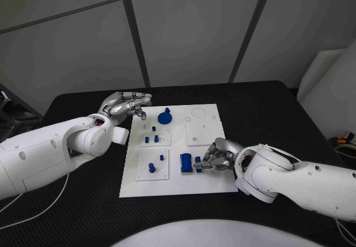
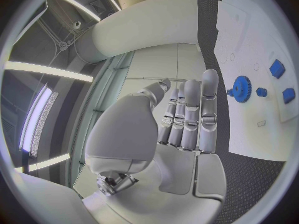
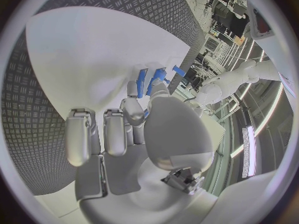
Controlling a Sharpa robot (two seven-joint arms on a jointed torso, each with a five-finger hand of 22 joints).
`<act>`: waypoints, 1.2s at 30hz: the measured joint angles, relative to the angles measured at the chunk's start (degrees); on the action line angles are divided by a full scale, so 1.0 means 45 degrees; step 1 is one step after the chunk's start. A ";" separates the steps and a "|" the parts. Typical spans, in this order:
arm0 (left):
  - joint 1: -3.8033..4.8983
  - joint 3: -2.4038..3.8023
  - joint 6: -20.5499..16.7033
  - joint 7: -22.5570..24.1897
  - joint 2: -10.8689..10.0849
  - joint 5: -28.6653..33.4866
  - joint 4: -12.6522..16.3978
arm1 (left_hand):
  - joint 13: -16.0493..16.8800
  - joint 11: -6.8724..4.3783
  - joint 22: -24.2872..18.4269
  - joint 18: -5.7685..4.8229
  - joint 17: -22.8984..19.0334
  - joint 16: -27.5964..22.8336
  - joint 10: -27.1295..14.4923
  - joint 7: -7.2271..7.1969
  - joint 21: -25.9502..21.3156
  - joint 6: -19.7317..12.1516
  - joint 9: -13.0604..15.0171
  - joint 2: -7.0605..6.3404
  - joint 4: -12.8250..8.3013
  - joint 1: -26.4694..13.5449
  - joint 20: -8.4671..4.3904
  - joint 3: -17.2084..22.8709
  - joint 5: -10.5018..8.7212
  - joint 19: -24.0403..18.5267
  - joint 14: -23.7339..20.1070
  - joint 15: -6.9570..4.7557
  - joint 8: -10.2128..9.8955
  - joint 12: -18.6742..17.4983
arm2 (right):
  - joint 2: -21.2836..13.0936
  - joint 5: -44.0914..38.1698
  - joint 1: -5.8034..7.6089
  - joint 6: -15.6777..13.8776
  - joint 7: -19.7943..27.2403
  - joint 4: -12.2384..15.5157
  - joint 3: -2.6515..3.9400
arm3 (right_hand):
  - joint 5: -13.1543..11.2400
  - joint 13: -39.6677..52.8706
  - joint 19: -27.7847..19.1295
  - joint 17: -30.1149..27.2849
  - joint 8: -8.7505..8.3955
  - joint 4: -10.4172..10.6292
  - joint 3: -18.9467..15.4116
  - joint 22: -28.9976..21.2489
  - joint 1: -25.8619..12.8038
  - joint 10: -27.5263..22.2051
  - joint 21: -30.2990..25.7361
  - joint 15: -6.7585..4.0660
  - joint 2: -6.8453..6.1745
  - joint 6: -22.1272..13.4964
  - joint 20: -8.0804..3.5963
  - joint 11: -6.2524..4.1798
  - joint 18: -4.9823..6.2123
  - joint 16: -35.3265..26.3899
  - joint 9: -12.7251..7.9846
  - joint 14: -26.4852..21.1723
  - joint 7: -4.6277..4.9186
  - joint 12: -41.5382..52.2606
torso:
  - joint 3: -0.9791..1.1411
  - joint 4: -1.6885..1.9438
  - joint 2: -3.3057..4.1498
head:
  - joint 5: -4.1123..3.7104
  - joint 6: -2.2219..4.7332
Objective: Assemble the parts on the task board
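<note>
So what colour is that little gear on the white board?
Blue. The gear shows best in the left wrist view.

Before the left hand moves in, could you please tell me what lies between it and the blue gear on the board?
In the head view, only bare white task board lies between the left hand and the blue gear; no part is in the way.
</note>
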 measured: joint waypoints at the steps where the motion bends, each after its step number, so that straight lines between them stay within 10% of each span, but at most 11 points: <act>1: 0.0000 0.0000 0.0000 0.0000 0.0002 0.0000 -0.0001 | 0.0000 0.0000 0.0000 0.0000 0.0001 0.0000 0.0000 0.0000 0.0000 0.0000 0.0000 0.0000 0.0000 0.0000 0.0000 0.0000 0.0000 0.0000 0.0000 0.0000 0.0000 0.0000 | -0.0047 -0.0073 0.0000 -0.0076 0.0080 0.0013 0.0000 | -0.0068 -0.0028 0.0000 0.0000 -0.0074 -0.0012 -0.0047 0.0000 -0.0025 -0.0041 -0.0026 0.0000 -0.0025 -0.0111 0.0000 0.0041 0.0000 -0.0037 -0.0011 0.0000 0.0012 -0.0065 | 0.0000 0.0000 0.0000 | -0.0006 0.0009; 6: 0.0000 0.0000 0.0000 -0.0003 0.0003 0.0000 -0.0011 | 0.0000 0.0000 -0.0009 0.0001 -0.0008 0.0000 0.0000 0.0000 0.0000 0.0000 0.0000 0.0000 0.0000 0.0000 0.0000 0.0000 0.0000 0.0000 0.0000 0.0000 0.0050 0.0000 | -0.0295 -0.0468 0.0000 -0.0571 0.0694 0.0058 0.0000 | -0.0090 -0.0234 -0.0001 0.0000 -0.0334 -0.0012 -0.0047 0.0000 0.0173 -0.0179 -0.0184 0.0097 -0.0129 -0.0533 0.0001 0.0179 0.0000 -0.0147 -0.0131 -0.0001 0.0211 -0.0403 | -0.0001 0.0000 0.0000 | -0.0021 0.0042; 21: 0.0000 0.0000 -0.0001 -0.0008 0.0038 0.0001 -0.0036 | 0.0000 0.0000 -0.0012 0.0000 -0.0011 0.0000 0.0001 0.0000 0.0000 0.0001 0.0000 0.0000 0.0000 0.0000 0.0000 0.0000 0.0000 0.0000 0.0000 0.0000 0.0049 0.0000 | -0.0447 -0.1311 0.0000 -0.1295 0.2837 -0.0177 -0.0014 | 0.1015 -0.0294 -0.0043 -0.0002 -0.1444 -0.1482 0.1388 0.0000 0.3903 -0.0516 -0.0248 0.0467 0.0919 -0.1506 0.0328 0.0613 0.0000 -0.0197 -0.1109 -0.0049 0.0725 -0.0563 | -0.0001 0.0013 0.0001 | -0.0018 0.0116; 36: -0.0002 0.0000 0.0000 -0.0019 0.0049 0.0001 -0.0057 | -0.0010 0.0001 -0.0023 0.0000 -0.0023 0.0000 0.0002 0.0000 0.0000 0.0000 0.0000 0.0086 0.0000 0.0086 0.0000 0.0000 0.0000 0.0000 0.0000 0.0000 0.0049 0.0049 | -0.0186 -0.1666 -0.0009 -0.0379 0.3577 -0.0560 -0.0064 | 0.1274 -0.0417 -0.0042 -0.0003 -0.1708 -0.1395 0.2657 0.0000 0.4459 -0.0561 -0.0248 0.0578 0.0736 -0.1392 0.0416 0.0662 0.0000 -0.0197 -0.2089 -0.0070 0.0827 -0.0620 | 0.0002 0.0013 0.0017 | 0.0005 0.0056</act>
